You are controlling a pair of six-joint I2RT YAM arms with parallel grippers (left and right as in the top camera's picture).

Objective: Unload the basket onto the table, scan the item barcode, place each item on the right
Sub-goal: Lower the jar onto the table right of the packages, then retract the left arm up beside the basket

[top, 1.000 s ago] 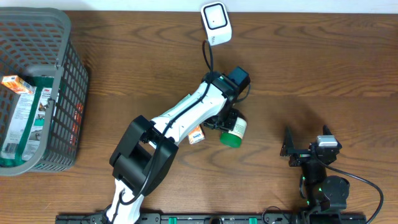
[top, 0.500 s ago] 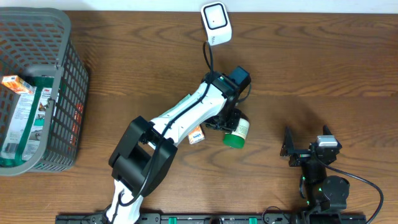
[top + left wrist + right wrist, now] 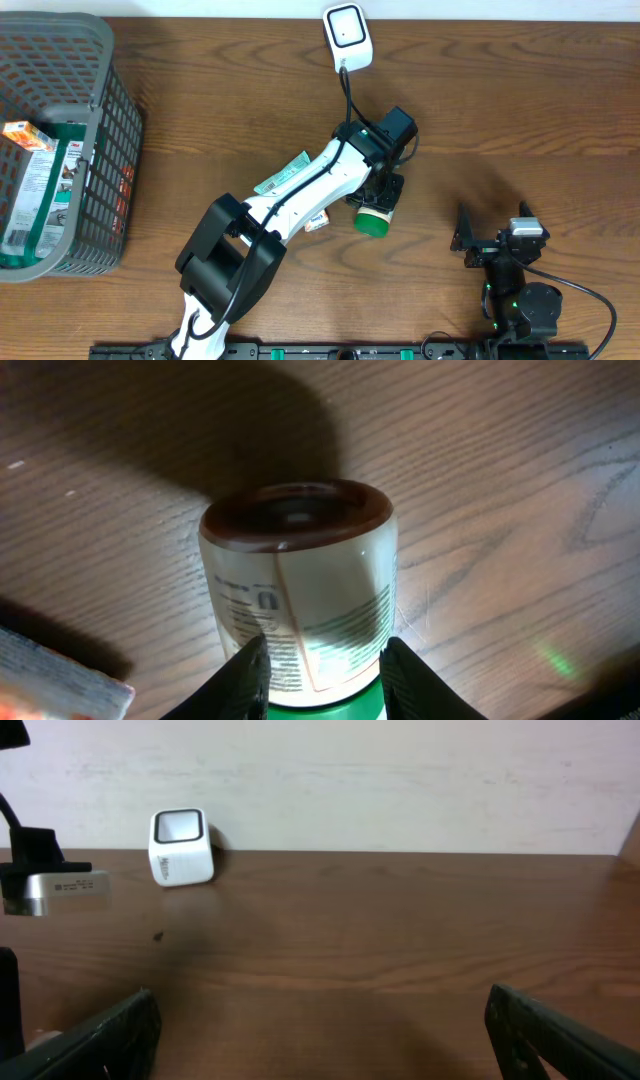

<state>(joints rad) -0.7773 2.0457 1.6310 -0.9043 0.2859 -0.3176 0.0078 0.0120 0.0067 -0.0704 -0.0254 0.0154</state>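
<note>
Plainly, the bottle (image 3: 300, 590) is at the counter (image 3: 520, 100) well apart from the scanner (image 3: 347, 35), left fingers (image 3: 250, 675) straddling its capped end (pinching or only flanking, I cannot tell; right fingers (image 3: 110, 1030) gape, empty), so a loose hold could roll its barcode away

left arm (image 3: 300, 190) extended, right gripper (image 3: 320, 1000) spread
</note>
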